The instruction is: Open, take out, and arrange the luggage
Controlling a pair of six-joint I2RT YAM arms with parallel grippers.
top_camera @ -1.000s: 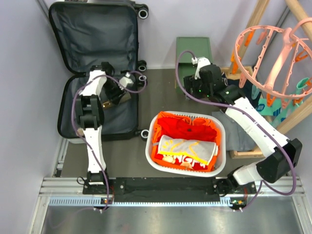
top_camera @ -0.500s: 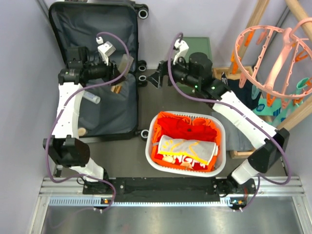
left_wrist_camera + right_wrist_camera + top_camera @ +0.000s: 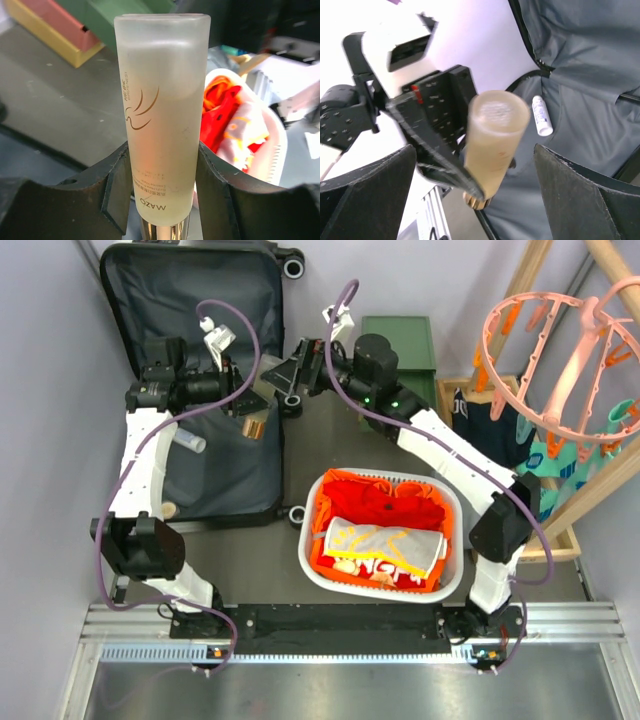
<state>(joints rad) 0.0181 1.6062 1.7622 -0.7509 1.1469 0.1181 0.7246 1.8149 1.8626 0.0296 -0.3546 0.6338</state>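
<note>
1. Left claw point(image 3: 162, 150) is clenched on a frosted, translucent cylindrical bottle point(image 3: 162, 100). Its black pads press both sides of the lower body and hide them, and a shiny metal collar shows beneath.
2. The bottle carries fine printed lettering and a thin swirl mark. Its far end is flat with a rounded edge.
3. Right claw point(image 3: 474, 150) is spread wide with its fingers well apart. It faces the bottle's flat end without touching it.
4. The luggage point(image 3: 190, 300) lies open at the table's far left, lid half toward the back wall and base half nearer. Both halves are lined in dark grey fabric, with black wheels along the right edge. Both claws meet above that edge.
5. A small white tube point(image 3: 187, 443) lies on the base lining. A round tan object point(image 3: 168, 508) near its near-left corner is too small to identify.
6. A white plastic laundry basket point(image 3: 452, 540) sits right of the luggage, holding orange, red and grey clothes point(image 3: 385, 505).
7. A green drawer box point(image 3: 410, 340) stands behind the right arm, and a pink peg ring point(image 3: 578, 355) hangs at the far right.
</note>
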